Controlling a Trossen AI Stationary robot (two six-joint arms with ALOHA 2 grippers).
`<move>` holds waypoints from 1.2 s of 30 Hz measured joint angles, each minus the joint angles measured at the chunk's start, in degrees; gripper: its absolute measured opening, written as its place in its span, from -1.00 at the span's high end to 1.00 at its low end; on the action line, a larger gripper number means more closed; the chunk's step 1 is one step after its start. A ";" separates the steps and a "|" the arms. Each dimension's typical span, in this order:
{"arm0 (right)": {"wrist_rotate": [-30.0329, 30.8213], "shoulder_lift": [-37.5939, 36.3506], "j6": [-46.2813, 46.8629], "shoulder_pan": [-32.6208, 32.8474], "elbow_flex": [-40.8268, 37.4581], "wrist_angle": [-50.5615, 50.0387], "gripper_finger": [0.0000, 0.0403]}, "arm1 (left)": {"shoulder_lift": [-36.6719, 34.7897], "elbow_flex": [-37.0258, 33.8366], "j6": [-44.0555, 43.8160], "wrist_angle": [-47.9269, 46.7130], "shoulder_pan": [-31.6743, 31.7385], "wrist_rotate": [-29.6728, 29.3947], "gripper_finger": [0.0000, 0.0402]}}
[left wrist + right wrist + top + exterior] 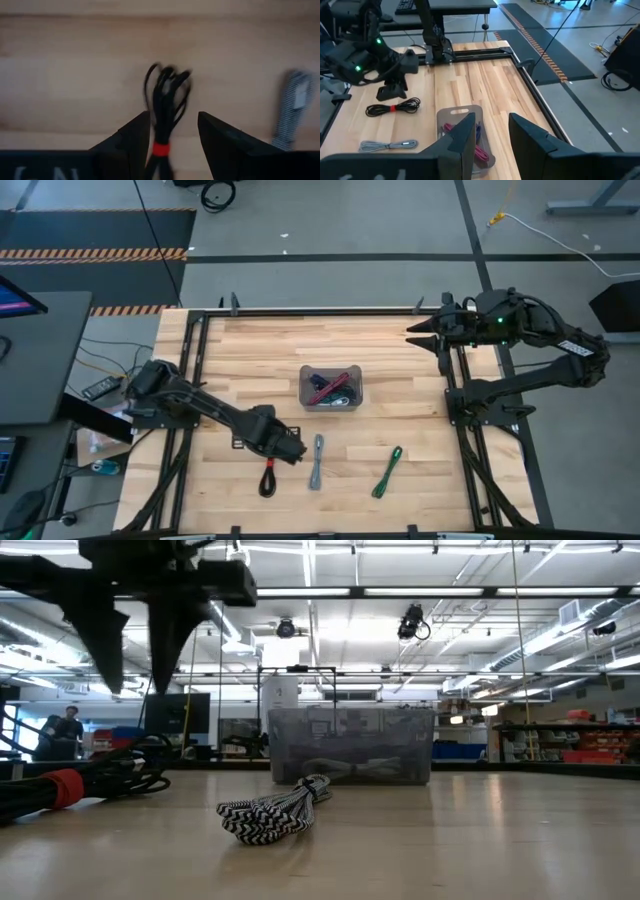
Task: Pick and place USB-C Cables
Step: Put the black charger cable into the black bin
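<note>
The black USB-C cable with a red tie (268, 478) lies flat on the table near its near edge. It also shows in the left wrist view (162, 100) and the low view (60, 785). My left gripper (290, 450) hangs open well above it, fingers pointing down (135, 680), touching nothing. A grey braided cable (317, 460) and a green cable (387, 472) lie to its right. The translucent bin (330, 388) holds maroon and purple cables. My right gripper (415, 335) waits open at the far right.
The bin (350, 745) stands mid-table, beyond the loose cables. The grey braided cable (275, 810) lies between the bin and the near edge. A black metal frame (455, 395) borders the table's sides. Bare wood shows left of the bin and along the far edge.
</note>
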 joint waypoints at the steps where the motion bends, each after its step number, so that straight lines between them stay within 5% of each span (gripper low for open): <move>1: -0.02 0.00 -0.02 0.00 0.00 0.00 0.39 | 0.58 0.00 1.02 0.02 0.00 1.67 0.13; 20: -0.04 0.09 0.41 0.00 0.00 -0.13 0.38 | 9.19 0.00 1.40 1.08 -0.11 13.05 0.13; 36: 0.05 0.07 0.33 0.00 0.00 -0.07 0.38 | 10.83 0.02 -0.01 4.66 -0.25 13.76 0.13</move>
